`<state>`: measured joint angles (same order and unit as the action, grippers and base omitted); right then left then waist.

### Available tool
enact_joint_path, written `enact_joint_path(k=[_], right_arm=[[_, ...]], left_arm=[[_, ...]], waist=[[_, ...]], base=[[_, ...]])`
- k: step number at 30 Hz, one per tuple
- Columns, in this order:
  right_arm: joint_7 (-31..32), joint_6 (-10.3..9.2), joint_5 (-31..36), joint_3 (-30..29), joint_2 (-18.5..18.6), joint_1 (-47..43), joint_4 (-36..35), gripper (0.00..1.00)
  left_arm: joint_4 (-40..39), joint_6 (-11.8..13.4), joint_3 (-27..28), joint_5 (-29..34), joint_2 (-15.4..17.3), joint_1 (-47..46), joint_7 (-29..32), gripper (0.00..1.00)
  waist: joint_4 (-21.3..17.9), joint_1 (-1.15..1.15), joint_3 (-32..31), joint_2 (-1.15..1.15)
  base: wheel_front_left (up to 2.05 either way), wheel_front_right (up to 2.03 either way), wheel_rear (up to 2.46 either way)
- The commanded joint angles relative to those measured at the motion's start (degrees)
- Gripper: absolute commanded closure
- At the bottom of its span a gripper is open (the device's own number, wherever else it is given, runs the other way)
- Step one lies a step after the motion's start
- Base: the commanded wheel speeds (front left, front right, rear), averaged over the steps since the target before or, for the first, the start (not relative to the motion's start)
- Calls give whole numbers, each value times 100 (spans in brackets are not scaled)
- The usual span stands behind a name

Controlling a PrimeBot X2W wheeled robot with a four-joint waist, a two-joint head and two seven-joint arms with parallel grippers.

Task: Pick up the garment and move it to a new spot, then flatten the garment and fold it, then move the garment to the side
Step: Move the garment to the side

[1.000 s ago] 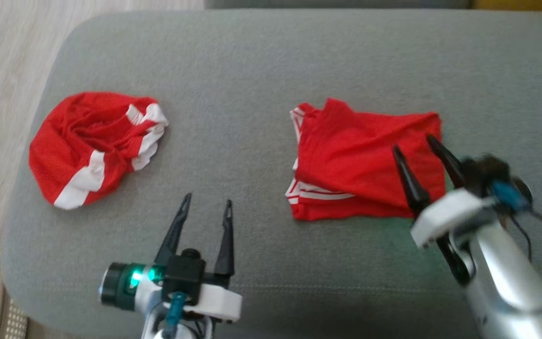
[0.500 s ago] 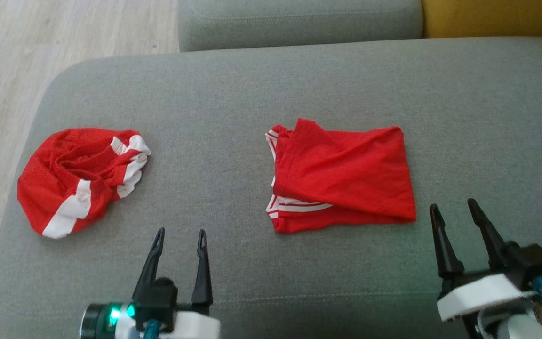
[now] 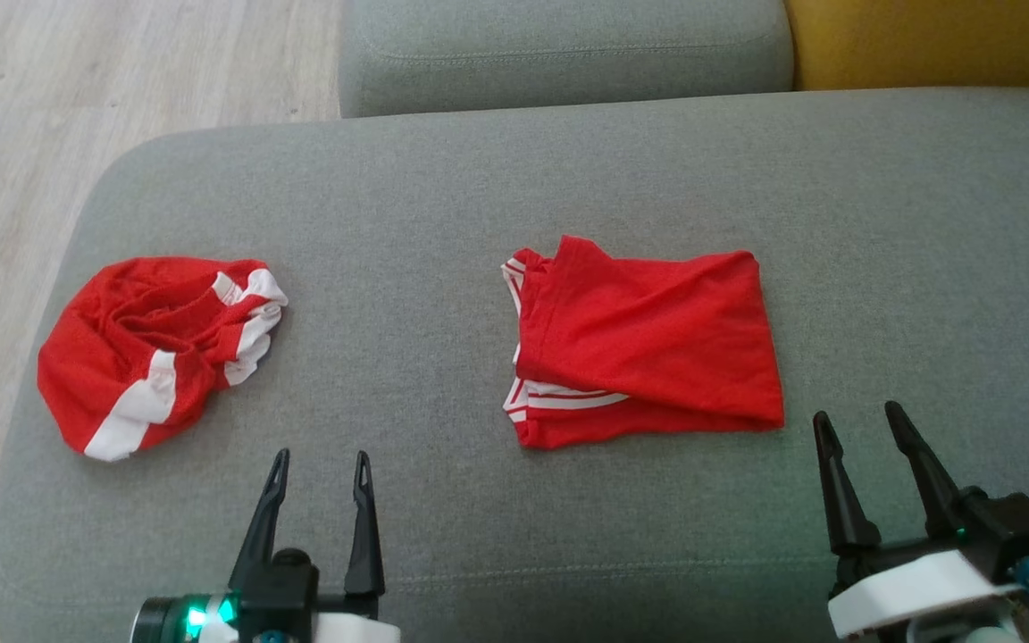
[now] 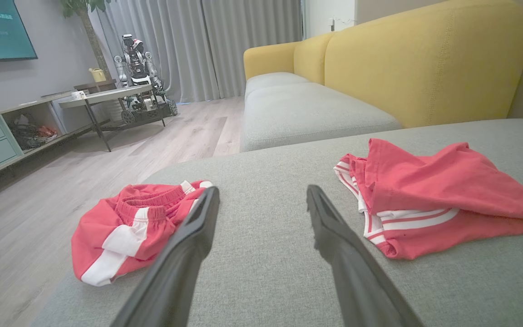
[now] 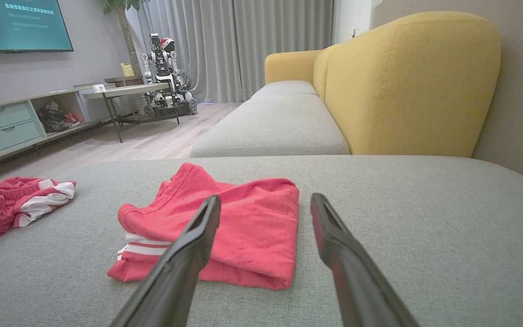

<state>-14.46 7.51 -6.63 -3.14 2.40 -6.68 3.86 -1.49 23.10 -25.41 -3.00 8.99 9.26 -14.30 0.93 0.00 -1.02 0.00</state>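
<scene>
Two pincers stand released, both empty. The folded red garment [image 3: 648,339] lies on the grey sofa cushion [image 3: 479,196], ahead of and between the left pincer [image 3: 321,455] and the right pincer [image 3: 857,413], nearer the right, touching neither.

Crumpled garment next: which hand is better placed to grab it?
Left. The left hand sits open nearest the crumpled garment; the right hand is past the folded garment, on the far side.
</scene>
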Motion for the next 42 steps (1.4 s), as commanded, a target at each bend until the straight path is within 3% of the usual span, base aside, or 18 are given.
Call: enact_joint_path(k=[1,29,36,42], right_arm=[[-53,-2,-41,159,48,54,-216,0],[-53,-2,-263,223,48,128,-46,0],[-53,-2,-955,0,48,1696,1793,0],[363,-2,-892,-509,80,3183,3552,0]], left_arm=[[-182,-47,205,82,35,-166,-70,0],[-104,-176,204,243,-5,-114,-70,0],[-69,-276,-16,346,-91,-413,-70,0],[34,-349,-276,392,-222,-735,-70,0]], waist=[[-5,0,-14,0],[58,0,71,0],[262,0,609,0],[514,0,969,0]], base=[[0,0,0],[0,0,0],[0,0,0],[0,0,0]])
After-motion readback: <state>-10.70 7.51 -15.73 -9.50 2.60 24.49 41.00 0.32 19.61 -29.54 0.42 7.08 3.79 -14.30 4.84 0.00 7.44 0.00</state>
